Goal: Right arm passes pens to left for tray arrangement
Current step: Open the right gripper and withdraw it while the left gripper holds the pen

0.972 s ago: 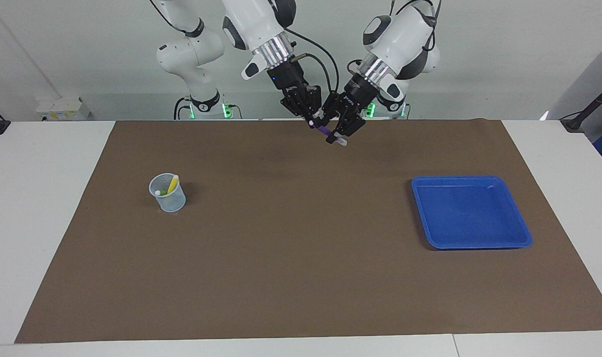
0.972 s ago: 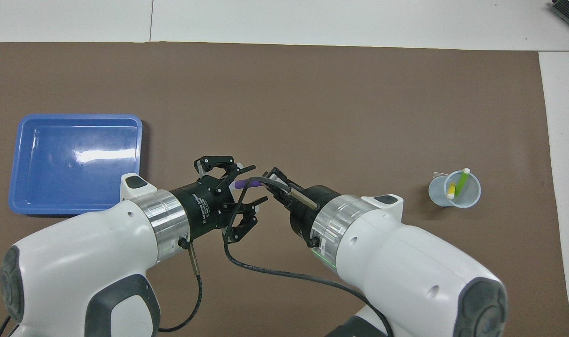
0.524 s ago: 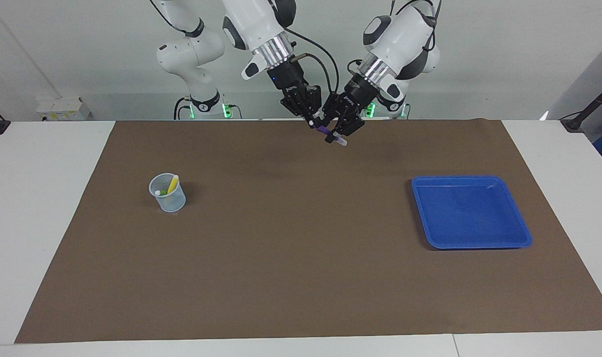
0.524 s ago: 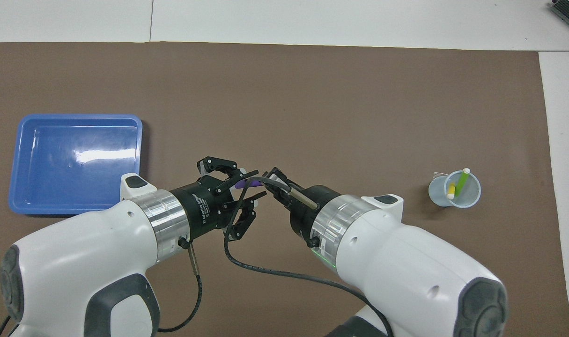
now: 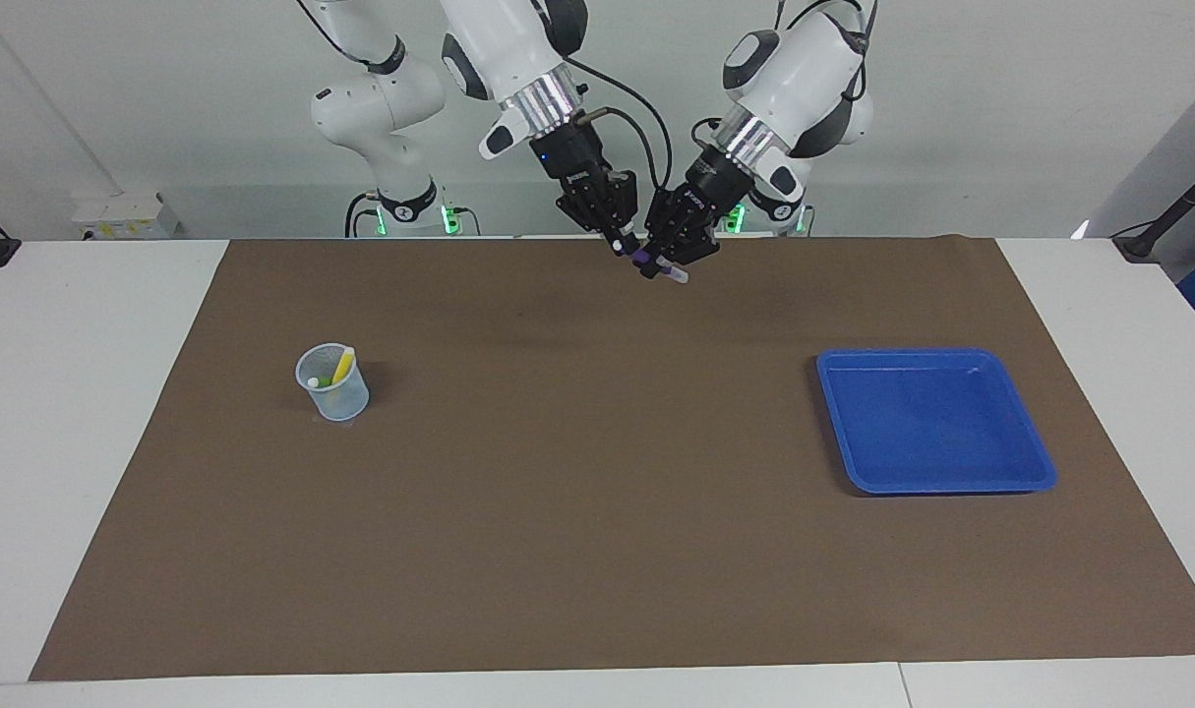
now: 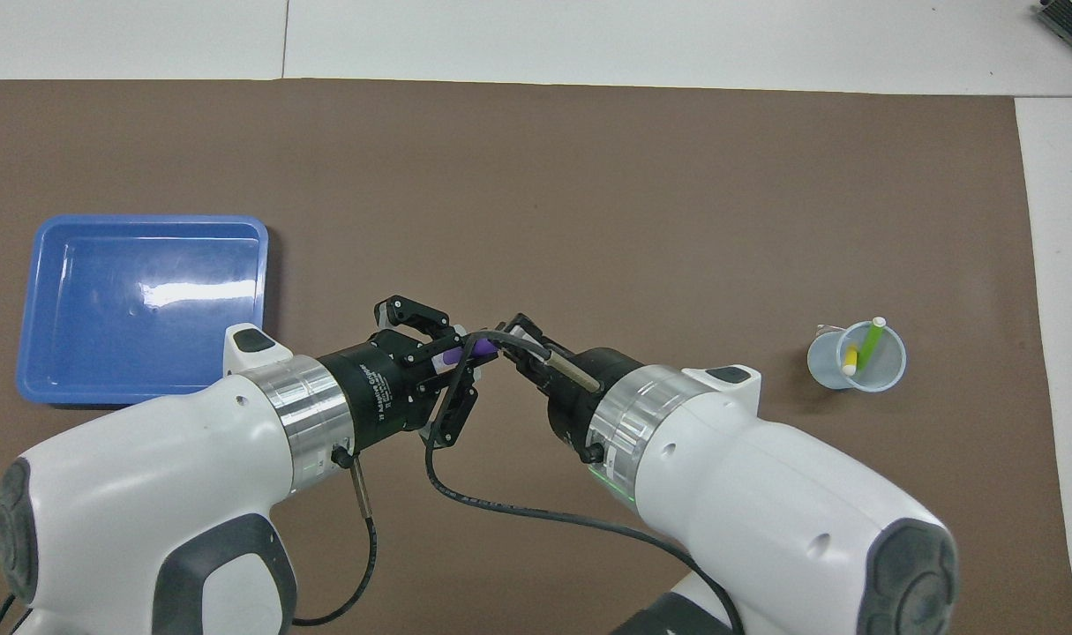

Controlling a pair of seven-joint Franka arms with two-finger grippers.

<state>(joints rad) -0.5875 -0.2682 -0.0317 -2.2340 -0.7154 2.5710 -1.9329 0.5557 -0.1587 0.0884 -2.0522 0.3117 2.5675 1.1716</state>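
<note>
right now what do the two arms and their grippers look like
Both arms have glossy white shells with dark grey joint patches and a ribbed silver ring at the wrist. The left gripper and right gripper are black linkage types, the left with white lettering on its round body. Black cables loop from each wrist.

Tray (image 6: 147, 300): glossy blue plastic, glare on floor. Cup (image 6: 858, 357): translucent pale plastic. Brown mat (image 5: 597, 541): matt, smooth. Bench (image 5: 86, 393): white, smooth.

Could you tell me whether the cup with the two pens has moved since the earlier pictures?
No: the cup keeps its place on the brown mat.
</note>
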